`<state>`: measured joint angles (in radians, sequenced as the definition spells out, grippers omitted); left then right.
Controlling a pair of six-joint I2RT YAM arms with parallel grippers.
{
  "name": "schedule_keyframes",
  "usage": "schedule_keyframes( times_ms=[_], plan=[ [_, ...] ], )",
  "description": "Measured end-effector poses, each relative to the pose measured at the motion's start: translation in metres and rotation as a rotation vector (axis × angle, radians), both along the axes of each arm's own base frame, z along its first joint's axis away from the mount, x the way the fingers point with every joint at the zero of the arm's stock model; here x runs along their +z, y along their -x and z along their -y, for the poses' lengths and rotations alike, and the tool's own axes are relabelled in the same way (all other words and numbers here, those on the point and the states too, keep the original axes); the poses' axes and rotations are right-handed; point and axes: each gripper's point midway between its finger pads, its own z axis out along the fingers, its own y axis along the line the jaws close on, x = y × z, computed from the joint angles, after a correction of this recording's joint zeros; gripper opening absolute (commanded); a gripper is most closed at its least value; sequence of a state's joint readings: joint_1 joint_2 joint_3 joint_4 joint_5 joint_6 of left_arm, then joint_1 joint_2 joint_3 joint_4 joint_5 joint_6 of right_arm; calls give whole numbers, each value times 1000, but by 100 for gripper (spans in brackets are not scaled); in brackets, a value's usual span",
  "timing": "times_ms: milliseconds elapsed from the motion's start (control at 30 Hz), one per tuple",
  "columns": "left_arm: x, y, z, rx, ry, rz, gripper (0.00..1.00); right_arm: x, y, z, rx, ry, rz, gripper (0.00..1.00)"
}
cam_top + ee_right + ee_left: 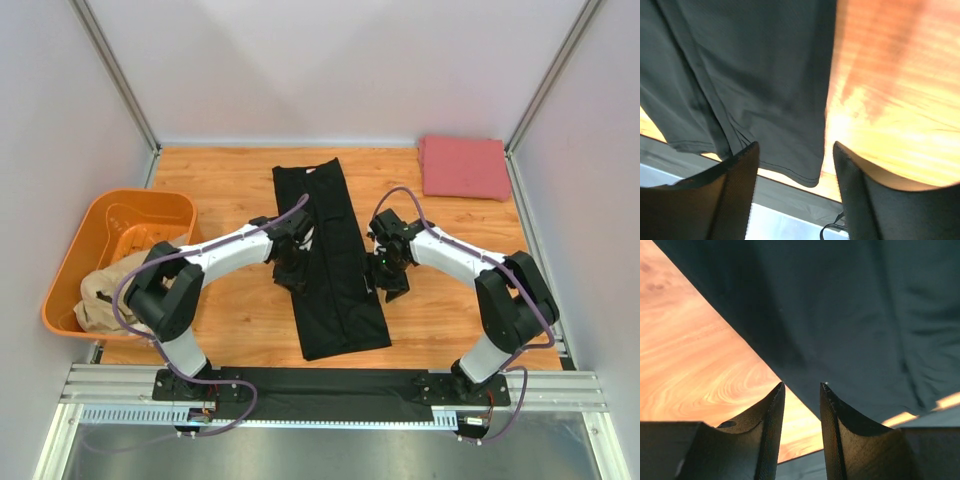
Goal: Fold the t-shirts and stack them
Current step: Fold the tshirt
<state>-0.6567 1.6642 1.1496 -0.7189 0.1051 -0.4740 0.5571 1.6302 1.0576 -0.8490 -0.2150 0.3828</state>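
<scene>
- Left jaws first: narrow gap, nothing gripped, tips low over the bare wooden counter (pixel 700 365), right at the slanting left edge of the black short-sleeved cloth t-shirt (pixel 865 330).
- Right jaws: spread wide, likewise empty, straddling the shirt's right edge close to a stitched hem corner, with dark cloth on one side and wood on the other.
- From above: black shirt folded into a long narrow strip in mid-counter, long axis running far to near, near end drifting slightly right, small pale neck label (pixel 311 172) at the far end.
- Left arm (pixel 220 250) on the strip's left flank, right arm (pixel 455 255) on its right flank, both roughly halfway along, neither clearly nearer.
- Probably past the lengthwise folds, with a crosswise fold next: a pinch on each long edge, then one end carried over the other along that axis.
- Further out: folded pinkish-red cloth t-shirt (pixel 462 167) in the far right corner, well apart.
- Crumpled tan cloth t-shirt (pixel 105 290) in the orange plastic tub (pixel 135 225) at the left edge, not yet folded.
</scene>
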Motion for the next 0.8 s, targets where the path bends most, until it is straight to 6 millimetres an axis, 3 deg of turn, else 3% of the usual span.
schedule_keyframes(
  times_ms=[33,133,267,367,500,600,800],
  plan=[
    [-13,9,-2,-7,-30,-37,42,-3,3,1,-2,-4,-12,53],
    [-28,8,-7,10,-73,-62,41,-11,12,7,-13,-15,-53,51],
    [-23,2,-9,37,-64,-50,42,-22,24,17,-40,-22,-102,54],
    [-14,11,-7,55,-17,-50,43,-27,42,26,-67,-44,-149,54],
    [-6,48,-10,108,84,-129,47,-29,66,29,-96,-95,-206,54],
    [-17,82,-16,159,130,-219,53,-27,80,28,-113,-134,-230,54],
    [-44,137,-35,310,176,-356,57,-14,80,23,-170,-188,-191,52]
  ],
)
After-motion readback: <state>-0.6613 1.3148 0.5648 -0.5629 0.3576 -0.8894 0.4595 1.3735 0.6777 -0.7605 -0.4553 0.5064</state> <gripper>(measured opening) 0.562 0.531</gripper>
